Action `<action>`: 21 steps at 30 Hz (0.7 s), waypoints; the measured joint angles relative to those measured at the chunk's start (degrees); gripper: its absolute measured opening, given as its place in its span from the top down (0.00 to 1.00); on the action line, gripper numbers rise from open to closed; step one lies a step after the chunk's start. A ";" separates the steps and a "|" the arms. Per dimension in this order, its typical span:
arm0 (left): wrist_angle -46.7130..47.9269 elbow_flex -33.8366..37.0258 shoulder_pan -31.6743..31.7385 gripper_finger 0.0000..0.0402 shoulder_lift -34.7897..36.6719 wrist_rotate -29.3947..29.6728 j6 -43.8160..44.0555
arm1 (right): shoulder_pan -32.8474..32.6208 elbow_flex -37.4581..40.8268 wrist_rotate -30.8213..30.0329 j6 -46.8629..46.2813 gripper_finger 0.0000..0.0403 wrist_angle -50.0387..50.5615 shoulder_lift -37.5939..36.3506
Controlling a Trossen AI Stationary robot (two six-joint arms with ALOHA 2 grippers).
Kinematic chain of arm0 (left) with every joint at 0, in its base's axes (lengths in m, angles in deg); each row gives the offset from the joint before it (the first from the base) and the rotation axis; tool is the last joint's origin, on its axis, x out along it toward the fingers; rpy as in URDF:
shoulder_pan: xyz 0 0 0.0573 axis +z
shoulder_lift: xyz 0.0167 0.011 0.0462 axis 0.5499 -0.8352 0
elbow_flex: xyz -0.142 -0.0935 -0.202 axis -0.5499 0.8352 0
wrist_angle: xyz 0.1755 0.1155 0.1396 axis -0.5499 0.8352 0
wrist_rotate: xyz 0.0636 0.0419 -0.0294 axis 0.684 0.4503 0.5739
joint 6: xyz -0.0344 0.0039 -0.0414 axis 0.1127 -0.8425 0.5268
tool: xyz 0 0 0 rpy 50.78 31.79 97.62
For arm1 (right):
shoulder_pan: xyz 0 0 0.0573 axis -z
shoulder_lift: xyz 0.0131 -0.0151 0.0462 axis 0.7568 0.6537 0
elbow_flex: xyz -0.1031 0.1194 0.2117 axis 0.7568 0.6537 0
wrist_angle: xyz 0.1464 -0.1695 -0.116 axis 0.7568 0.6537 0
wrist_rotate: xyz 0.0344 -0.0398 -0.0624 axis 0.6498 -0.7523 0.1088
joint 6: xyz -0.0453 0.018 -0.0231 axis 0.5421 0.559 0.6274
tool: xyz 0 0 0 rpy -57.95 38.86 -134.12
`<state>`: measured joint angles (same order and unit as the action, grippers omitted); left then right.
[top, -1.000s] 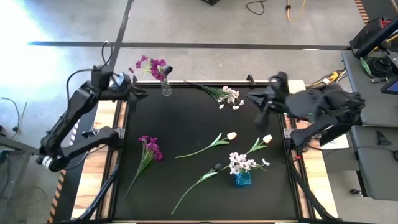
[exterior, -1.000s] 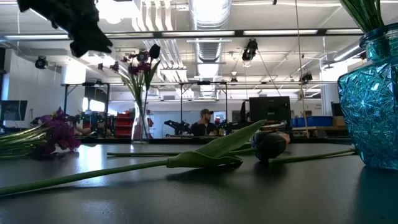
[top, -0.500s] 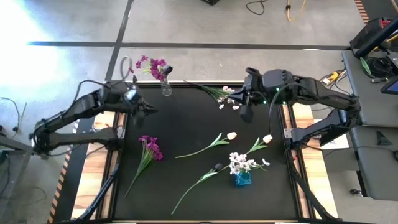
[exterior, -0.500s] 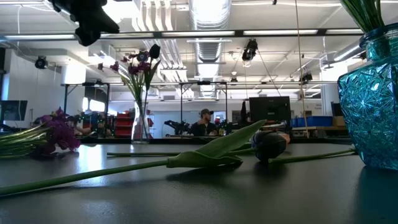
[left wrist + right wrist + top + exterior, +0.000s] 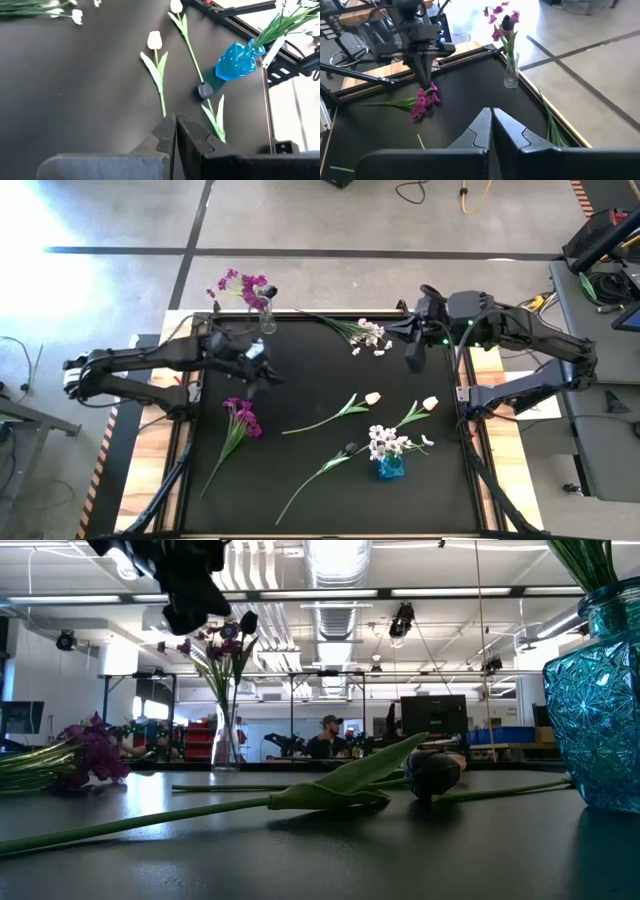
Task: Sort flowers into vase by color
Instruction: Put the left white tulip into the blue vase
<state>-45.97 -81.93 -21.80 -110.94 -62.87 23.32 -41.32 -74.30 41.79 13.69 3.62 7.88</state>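
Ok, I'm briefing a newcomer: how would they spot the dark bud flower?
Find the blue vase near the mat's front edge. Just left of it lies a long stem with a dark bud pointing at the vase. The two tulips beyond have cream buds.

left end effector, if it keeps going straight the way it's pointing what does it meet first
Probably the loose magenta spray lying on the mat. The left end effector, shut, hangs right above it and tilts down toward the table. How far above cannot be told, so it might meet bare mat beside the blossoms instead.
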 joint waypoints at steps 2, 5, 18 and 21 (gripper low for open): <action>-2.11 0.00 -2.15 1.00 -2.82 3.27 0.90 | 0.00 0.83 0.13 0.44 0.98 0.77 -0.99; -6.00 0.00 -4.98 1.00 -8.04 6.94 3.73 | -0.02 2.17 0.99 0.86 0.98 1.50 -2.67; -16.31 -10.28 -10.06 1.00 -34.68 11.06 5.61 | -0.04 3.76 1.96 2.96 0.98 4.57 -8.68; -16.17 -16.21 -10.06 1.00 -40.52 10.96 3.53 | -0.04 3.76 1.58 3.09 0.98 4.58 -8.91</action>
<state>-62.14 -98.14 -31.86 -151.47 -51.91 26.85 -41.37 -70.54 43.36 16.77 8.20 -1.02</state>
